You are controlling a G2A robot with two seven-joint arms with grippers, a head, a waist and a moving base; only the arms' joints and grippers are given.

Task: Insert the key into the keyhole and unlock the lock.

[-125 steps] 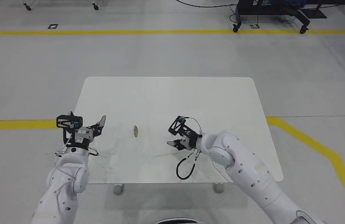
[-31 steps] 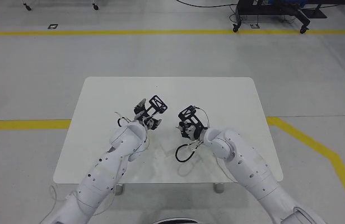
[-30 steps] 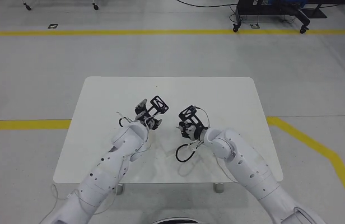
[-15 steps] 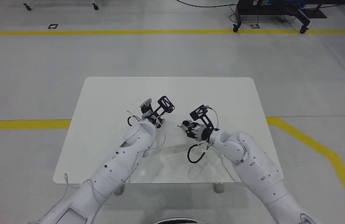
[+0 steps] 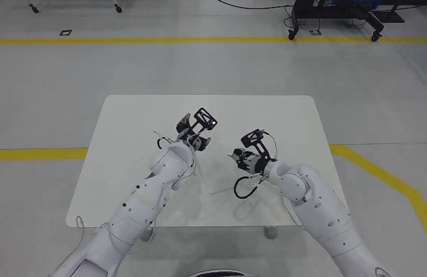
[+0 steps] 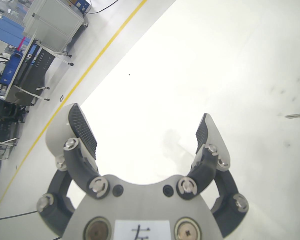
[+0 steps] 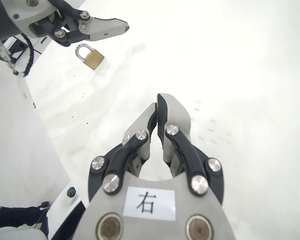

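A small brass padlock with a silver shackle lies on the white table, close below a finger of my left gripper. The left gripper hangs open over the table's middle with nothing between its pads. My right gripper is shut, a short way to the right of the left one. A silver key blade points toward the left gripper from the right gripper's side. In the right wrist view the key is hidden by the fingers.
The table's far half is bare. Its near edge runs well clear of the padlock. A black cable loop hangs at the right wrist. Yellow floor tape and wheeled carts lie beyond the table.
The left arm has swung from the table's left edge to its middle, over the padlock. Both grippers have drifted right, and the left one also farther from the near edge, in the last second.
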